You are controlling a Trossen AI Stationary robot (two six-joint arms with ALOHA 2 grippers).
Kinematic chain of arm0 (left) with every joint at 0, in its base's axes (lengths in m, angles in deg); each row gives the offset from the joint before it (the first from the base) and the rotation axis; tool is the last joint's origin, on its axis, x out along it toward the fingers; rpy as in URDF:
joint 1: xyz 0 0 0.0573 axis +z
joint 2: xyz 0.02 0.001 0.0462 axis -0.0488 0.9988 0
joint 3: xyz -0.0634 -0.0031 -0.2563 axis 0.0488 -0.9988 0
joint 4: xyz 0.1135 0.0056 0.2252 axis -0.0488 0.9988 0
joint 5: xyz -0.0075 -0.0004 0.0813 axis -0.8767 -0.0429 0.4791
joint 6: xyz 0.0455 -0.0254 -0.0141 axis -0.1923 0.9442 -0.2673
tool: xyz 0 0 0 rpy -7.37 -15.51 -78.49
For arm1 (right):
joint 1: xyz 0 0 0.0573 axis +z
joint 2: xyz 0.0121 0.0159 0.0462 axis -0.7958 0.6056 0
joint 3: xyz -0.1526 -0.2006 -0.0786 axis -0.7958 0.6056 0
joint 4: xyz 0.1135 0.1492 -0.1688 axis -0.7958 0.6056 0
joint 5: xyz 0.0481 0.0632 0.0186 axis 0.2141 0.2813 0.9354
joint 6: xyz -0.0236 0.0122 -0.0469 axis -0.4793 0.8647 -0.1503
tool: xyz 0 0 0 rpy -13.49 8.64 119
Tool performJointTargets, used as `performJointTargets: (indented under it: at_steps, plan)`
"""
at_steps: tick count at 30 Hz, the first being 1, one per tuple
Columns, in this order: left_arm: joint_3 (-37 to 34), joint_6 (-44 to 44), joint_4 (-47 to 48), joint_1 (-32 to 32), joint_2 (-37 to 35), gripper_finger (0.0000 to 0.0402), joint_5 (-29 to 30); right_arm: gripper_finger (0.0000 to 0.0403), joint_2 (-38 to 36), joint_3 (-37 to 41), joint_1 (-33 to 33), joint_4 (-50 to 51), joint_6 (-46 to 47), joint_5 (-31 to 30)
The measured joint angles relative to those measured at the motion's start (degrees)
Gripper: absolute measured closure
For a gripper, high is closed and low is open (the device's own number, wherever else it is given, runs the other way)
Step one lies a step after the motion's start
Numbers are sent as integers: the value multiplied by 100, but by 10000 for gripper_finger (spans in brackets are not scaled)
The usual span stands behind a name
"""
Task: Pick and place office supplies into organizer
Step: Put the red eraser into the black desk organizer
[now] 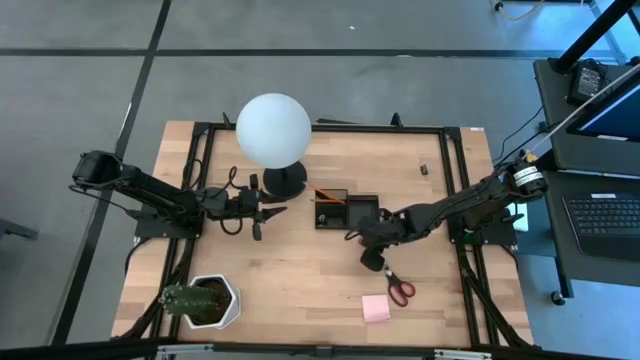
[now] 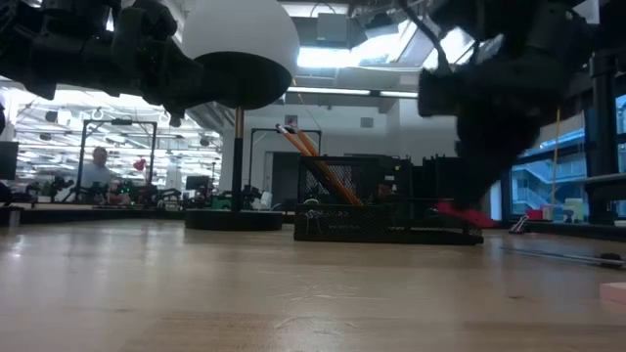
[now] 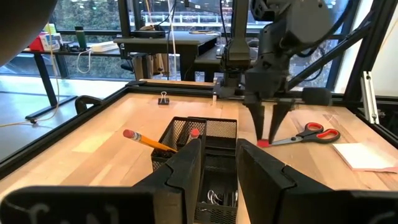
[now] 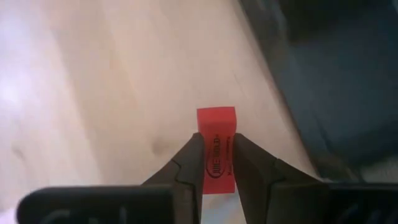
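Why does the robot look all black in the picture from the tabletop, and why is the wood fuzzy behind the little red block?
In the low view, bright ceiling lights and windows shine from behind, so the right gripper and the left arm turn into dark shapes. In the right wrist view, the camera focuses on the red block pinched between the fingers, so the table farther off goes soft.

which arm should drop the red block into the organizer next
Right. The right gripper is already shut on the small red block, right beside the organizer. The left gripper holds nothing, farther off by the lamp base.
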Motion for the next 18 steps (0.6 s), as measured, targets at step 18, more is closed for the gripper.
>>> performJointTargets:
  at_steps: [18]
  plan:
    - [0, -3, 0, 0, 0, 304, -3, 330, 36, -4, -705, -2015, -2375, -546]
